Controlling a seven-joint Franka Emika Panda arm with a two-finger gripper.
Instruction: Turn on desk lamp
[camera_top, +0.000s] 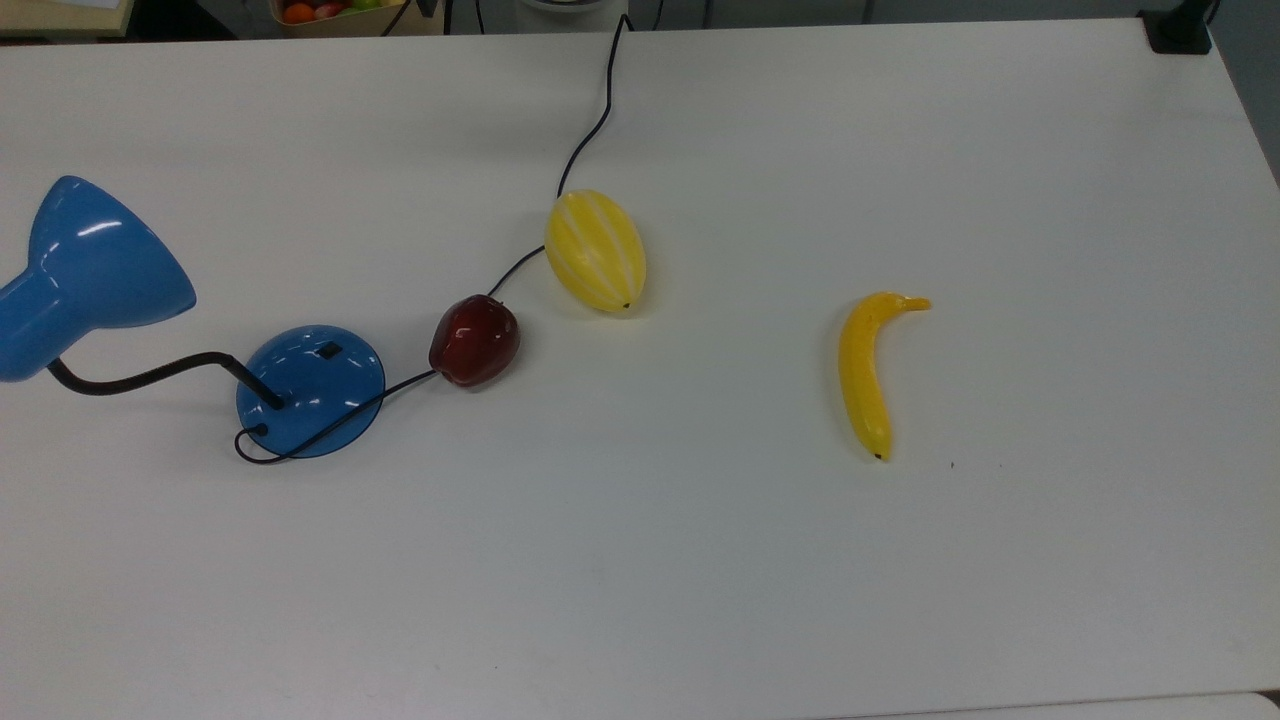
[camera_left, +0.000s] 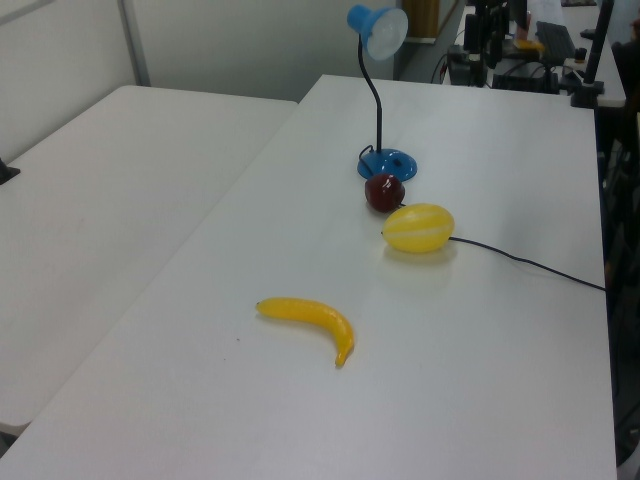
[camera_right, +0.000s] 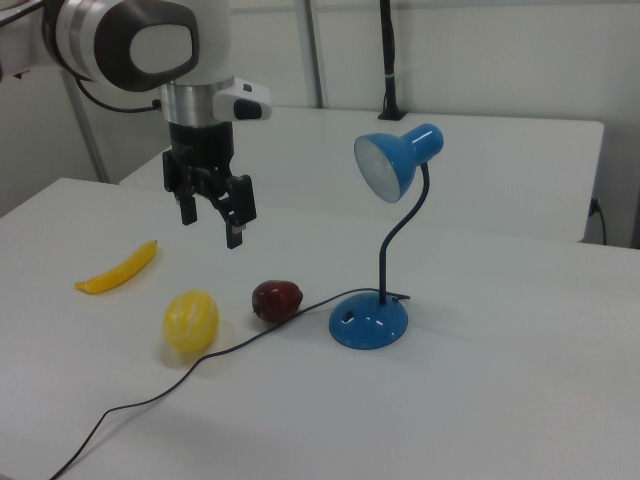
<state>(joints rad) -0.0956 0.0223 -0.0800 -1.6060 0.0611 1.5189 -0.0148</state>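
In the right view, left to right, we saw the banana (camera_right: 118, 269), then the gripper (camera_right: 211, 226) hanging above the table (camera_right: 520, 400) with fingers spread and nothing between them, the yellow melon (camera_right: 191, 319), red apple (camera_right: 277, 299), and the desk lamp (camera_right: 369, 322) standing right of the apple.

1. The worktop (camera_top: 700, 600) is bare along the top view's lower half and far right.
2. The desk lamp (camera_right: 370, 320) stands at the top view's left; its shade (camera_right: 385, 165) overhangs the space beside the base.
3. The red apple (camera_top: 474, 340) sits just beside the base, probably not touching it, narrowing that side.
4. The yellow melon (camera_top: 595, 250) lies near the apple; the cord (camera_top: 590, 130) runs under or past both.
5. The banana (camera_top: 865, 375) lies well apart.
6. The gripper (camera_right: 212, 212) hangs with jaws apart, clear above the fruit.
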